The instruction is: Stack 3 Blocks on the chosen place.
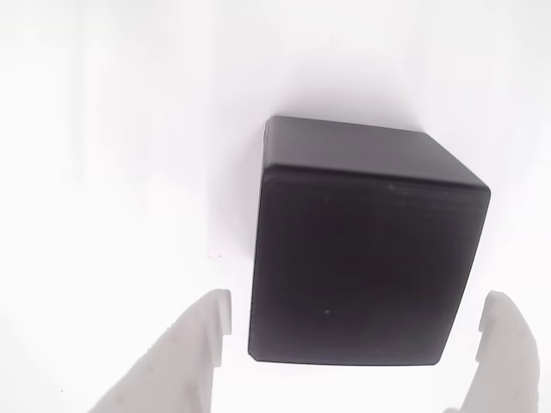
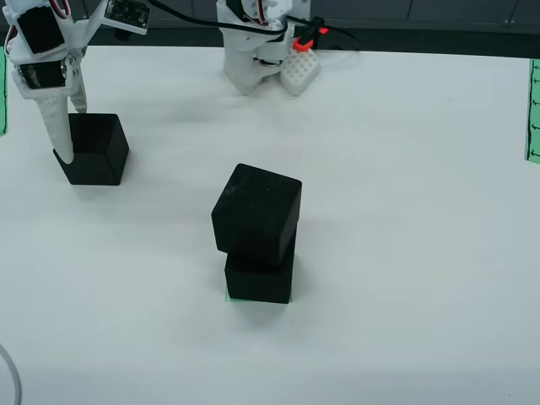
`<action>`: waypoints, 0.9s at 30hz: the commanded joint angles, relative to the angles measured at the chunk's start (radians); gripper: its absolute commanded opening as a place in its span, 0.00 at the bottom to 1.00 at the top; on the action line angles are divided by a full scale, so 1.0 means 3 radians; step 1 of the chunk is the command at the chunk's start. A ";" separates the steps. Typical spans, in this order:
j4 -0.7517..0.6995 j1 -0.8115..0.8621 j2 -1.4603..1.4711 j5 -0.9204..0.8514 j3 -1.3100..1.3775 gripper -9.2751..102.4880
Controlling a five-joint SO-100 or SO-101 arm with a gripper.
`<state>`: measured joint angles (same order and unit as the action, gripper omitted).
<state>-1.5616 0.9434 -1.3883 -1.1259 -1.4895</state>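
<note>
In the view that rides on the gripper, a matte black block (image 1: 366, 258) sits on the white table between my two white fingers (image 1: 202, 344), with a gap on each side. My gripper (image 1: 355, 314) is open around it. From above, this block (image 2: 99, 150) is at the far left with the gripper (image 2: 72, 126) lowered over it. At mid-table, a second block (image 2: 257, 215) rests twisted on a third block (image 2: 259, 278), overhanging it slightly to the left. A thin green edge of the chosen place (image 2: 229, 298) peeks out under the bottom block.
The arm's white base (image 2: 251, 51) stands at the back edge, beside a small white part (image 2: 299, 74) with a red connector. Green strips (image 2: 533, 110) line the right and left table edges. A grey cable (image 2: 10, 371) curls at the lower left.
</note>
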 commanded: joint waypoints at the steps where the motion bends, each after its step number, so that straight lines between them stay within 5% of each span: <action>1: -0.0036 -0.0051 -0.0015 0.0020 0.0046 0.39; 27: -0.0031 -0.0194 -0.0107 -0.0015 -0.0051 0.27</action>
<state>-1.5631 0.9004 -1.3852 -1.1321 -1.5309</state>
